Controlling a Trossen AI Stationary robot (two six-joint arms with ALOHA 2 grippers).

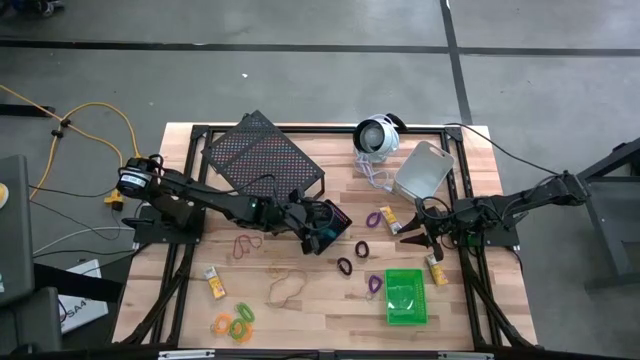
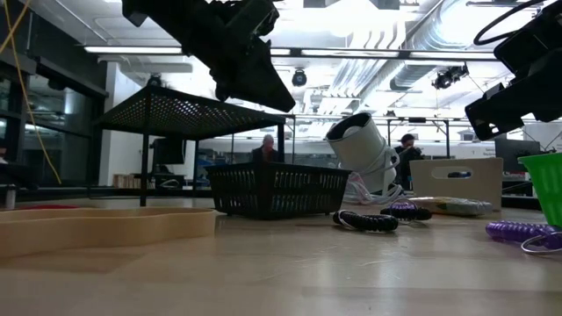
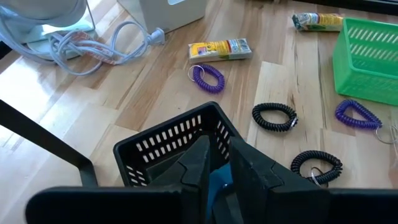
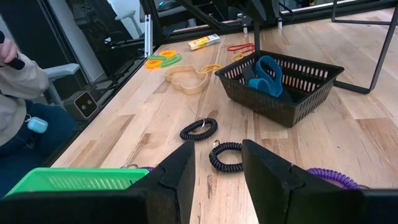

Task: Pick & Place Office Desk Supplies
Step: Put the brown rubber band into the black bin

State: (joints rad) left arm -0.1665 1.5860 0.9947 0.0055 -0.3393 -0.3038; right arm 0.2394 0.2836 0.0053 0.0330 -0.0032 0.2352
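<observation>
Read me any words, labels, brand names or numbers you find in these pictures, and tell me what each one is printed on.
No text can be read.
Yellow packet beside a purple loop: dark print on it, too blurred to read.
Second yellow packet by the green bin: print too small to read.
Black bin, grey bin, mesh rack: no lettering visible.

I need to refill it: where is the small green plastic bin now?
In the high view, the small green plastic bin sits near the table's front edge on the right side, beside a purple coiled loop.
</observation>
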